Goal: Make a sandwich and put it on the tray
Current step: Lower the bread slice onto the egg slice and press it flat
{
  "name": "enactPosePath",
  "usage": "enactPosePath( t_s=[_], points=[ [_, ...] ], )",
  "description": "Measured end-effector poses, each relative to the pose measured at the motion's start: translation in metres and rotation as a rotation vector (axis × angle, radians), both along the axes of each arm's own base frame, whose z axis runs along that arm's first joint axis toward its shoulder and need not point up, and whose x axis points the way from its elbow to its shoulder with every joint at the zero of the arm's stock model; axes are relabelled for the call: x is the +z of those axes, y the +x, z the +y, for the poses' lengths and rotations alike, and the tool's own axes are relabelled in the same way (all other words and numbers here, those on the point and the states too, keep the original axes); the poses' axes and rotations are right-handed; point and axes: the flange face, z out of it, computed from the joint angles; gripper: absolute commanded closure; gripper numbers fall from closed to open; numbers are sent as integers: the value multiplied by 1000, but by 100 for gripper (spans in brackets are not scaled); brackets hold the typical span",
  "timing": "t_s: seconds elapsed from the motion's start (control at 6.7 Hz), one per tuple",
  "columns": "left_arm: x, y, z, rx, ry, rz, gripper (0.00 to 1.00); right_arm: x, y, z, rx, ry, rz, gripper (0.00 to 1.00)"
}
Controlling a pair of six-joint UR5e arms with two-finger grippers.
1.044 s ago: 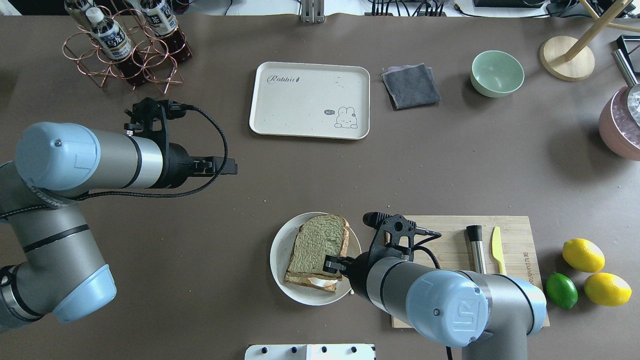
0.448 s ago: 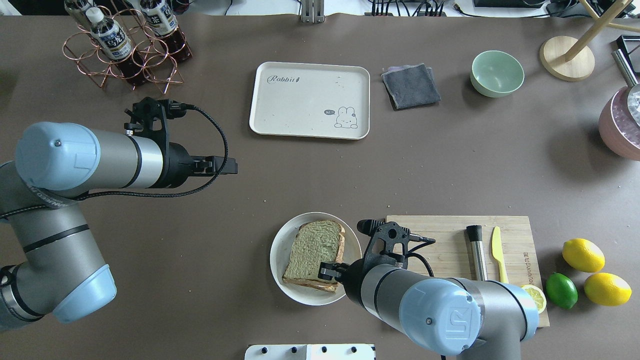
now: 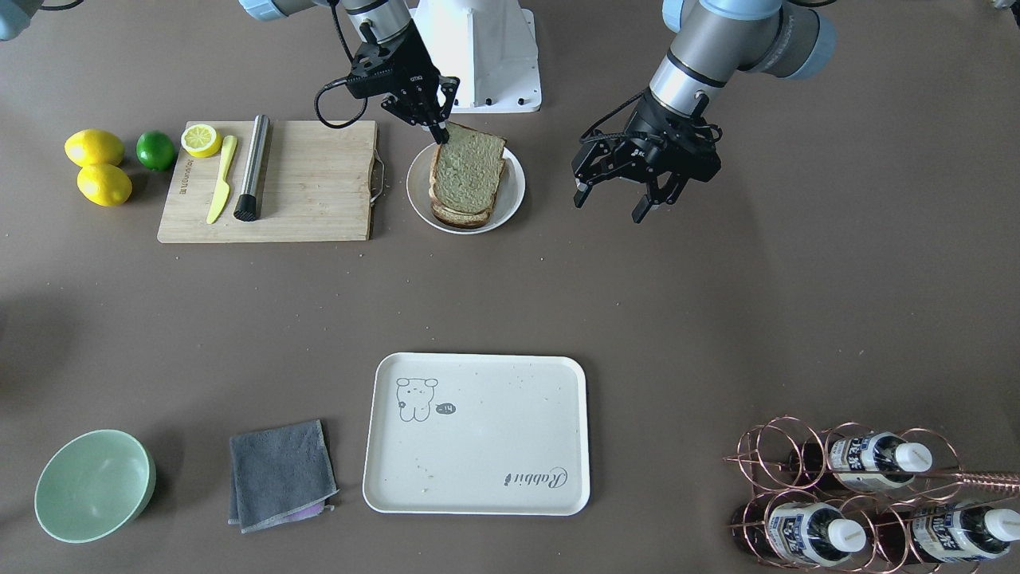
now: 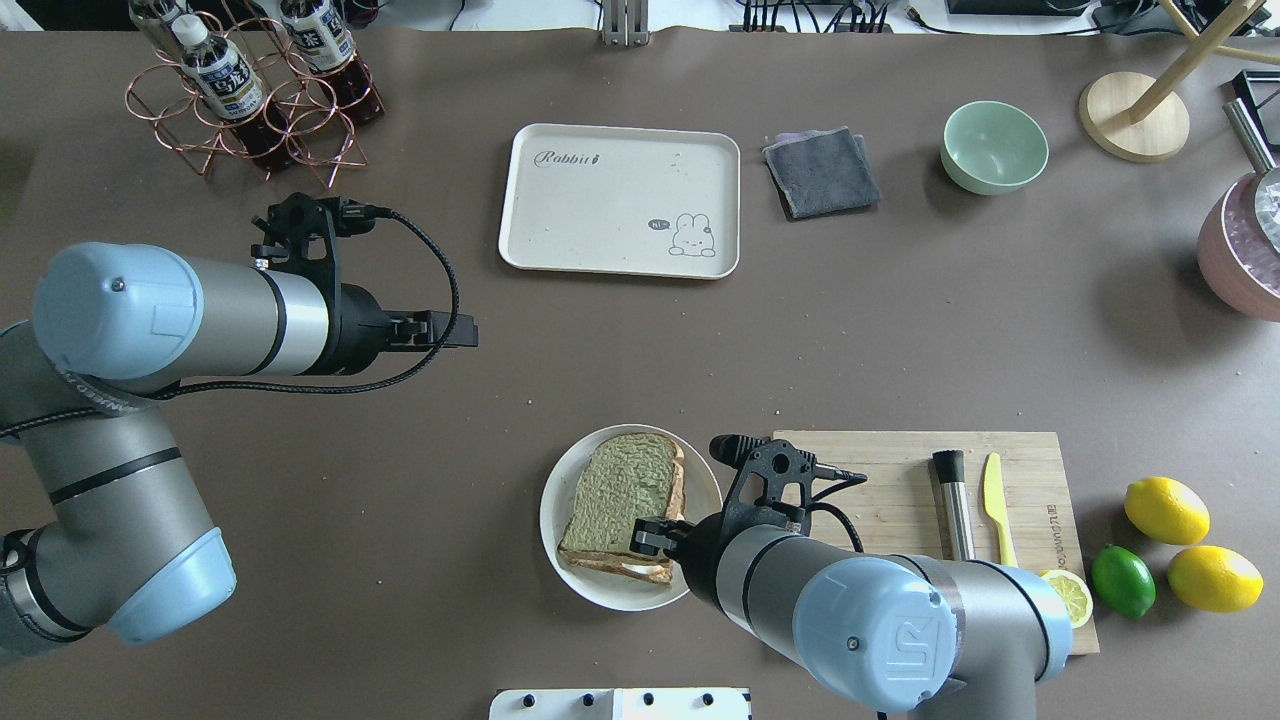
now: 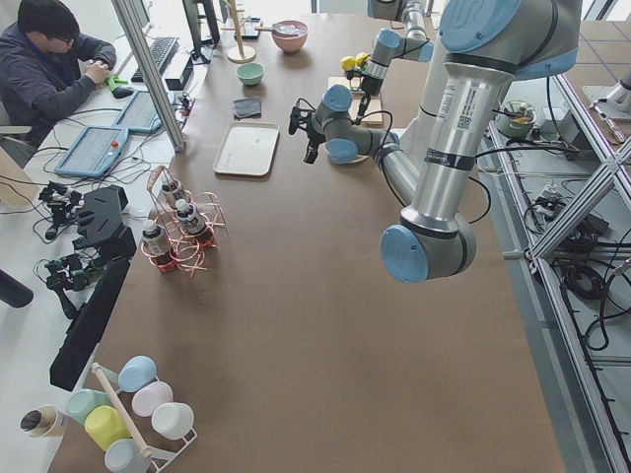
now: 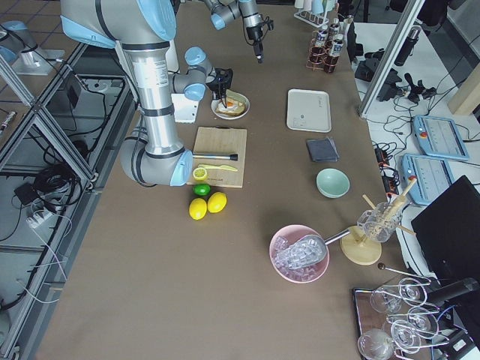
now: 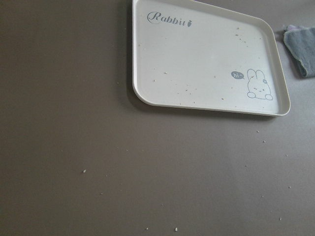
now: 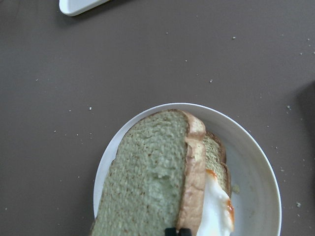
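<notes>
The sandwich [image 4: 622, 490] lies on a round white plate [image 4: 550, 500] at the near middle: two greenish-tan slices with a fried egg [image 8: 216, 206] showing at one edge. My right gripper [image 4: 650, 535] is shut on the near edge of the top slice [image 3: 468, 163], which sits skewed over the stack; its fingertips show in the right wrist view [image 8: 177, 231]. My left gripper [image 3: 610, 203] is open and empty, above the bare table left of the plate. The cream-white tray [image 4: 620, 200] lies at the far middle and holds only crumbs [image 7: 206, 59].
A wooden cutting board [image 4: 880, 480] right of the plate holds a steel muddler [image 4: 953, 500], a yellow knife [image 4: 993, 495] and a lemon half [image 4: 1068, 595]. Lemons and a lime lie beyond. A grey cloth [image 4: 822, 172], green bowl [image 4: 993, 147] and bottle rack [image 4: 250, 90] stand at the back.
My right gripper has moved left and nearer with the top slice, sliding it over the stack. The lemon half has come into view. The left arm has barely moved.
</notes>
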Motion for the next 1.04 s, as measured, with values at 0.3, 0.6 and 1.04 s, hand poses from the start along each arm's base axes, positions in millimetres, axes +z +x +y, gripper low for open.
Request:
enactPosePath(
  t_s=[0.3,0.6,1.04],
  points=[
    [-1,2,-1,1,2,0,1,8,-7,0,4,-1,18,100],
    [-1,3,-1,2,2,-1,1,13,-12,2,6,0,30,100],
    [-2,4,-2,1,3,-1,1,21,-19,12,-3,-4,44,100]
  ],
)
